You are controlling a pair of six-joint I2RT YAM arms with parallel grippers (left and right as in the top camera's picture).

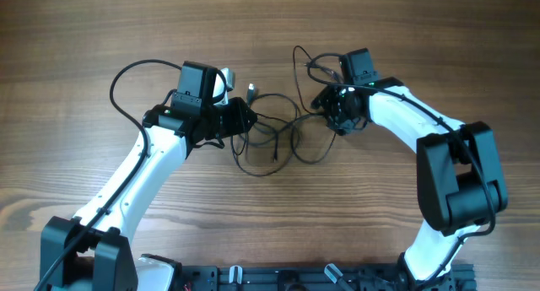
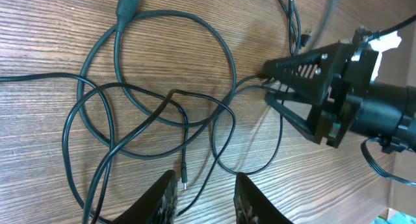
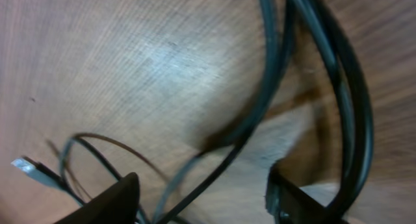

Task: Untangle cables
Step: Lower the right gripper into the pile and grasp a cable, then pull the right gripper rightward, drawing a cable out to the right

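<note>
Over on the left of the overhead picture, the left gripper [image 1: 243, 122] has its tips right at the left edge of the cables [image 1: 274, 143]. These lie in loose, overlapping loops on the wooden table [image 1: 84, 38], about the middle of the frame. In its own wrist view, that gripper's fingers [image 2: 162, 198] stand partly apart at the bottom edge, clamped on nothing. One thin strand runs down into the gap between them, and a small plug tip [image 2: 184, 182] lies just above it. The rest of the loops fan out toward the top of that frame, so the tangle lies straight ahead of this gripper.

Seen from above, the tangle is wider than it is tall. Its long axis runs left to right across the picture, from one gripper to the other.

At its right edge, right of centre, sits the right gripper [image 1: 337, 105]. Its wrist view shows the jaws well apart at the bottom of the frame. A dark strand crosses the gap without being pinched, and thicker strands run down the right side. It holds nothing that I can see.

The right arm looks nearer to its own end than the left arm does to its own. To my eye, the coming move depends on the right one alone catching a strand on its own side and drawing outward along that left-right line.
</note>
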